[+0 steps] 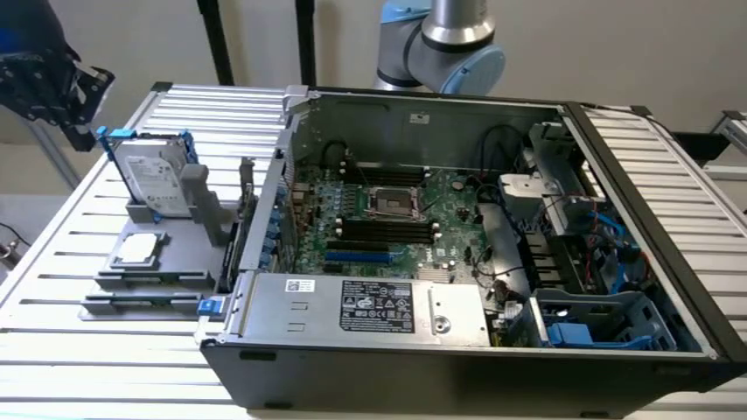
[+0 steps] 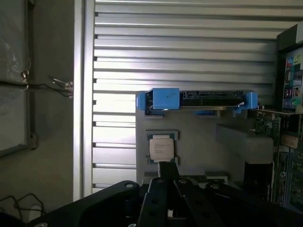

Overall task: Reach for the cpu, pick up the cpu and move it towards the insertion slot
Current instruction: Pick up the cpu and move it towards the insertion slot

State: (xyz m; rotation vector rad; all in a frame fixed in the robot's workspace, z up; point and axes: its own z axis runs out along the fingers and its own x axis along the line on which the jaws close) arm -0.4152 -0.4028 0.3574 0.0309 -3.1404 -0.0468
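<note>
Lying flat on grey rack (image 1: 131, 306) just outside computer case (image 1: 350, 378), cpu (image 1: 138, 248) untouched, silver top up. Insertion slot (image 1: 391, 203) inside case, on green board. Fingers (image 2: 166, 172) pressed together, holding nothing, apart from cpu.

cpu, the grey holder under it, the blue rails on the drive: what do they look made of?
cpu: bright silver top that catches the light, looks like bare metal.
Grey holder: flat, even grey with no shine, probably plastic; painted metal can't be ruled out.
Blue rails: solid saturated blue with a dull sheen, most likely moulded plastic.
</note>
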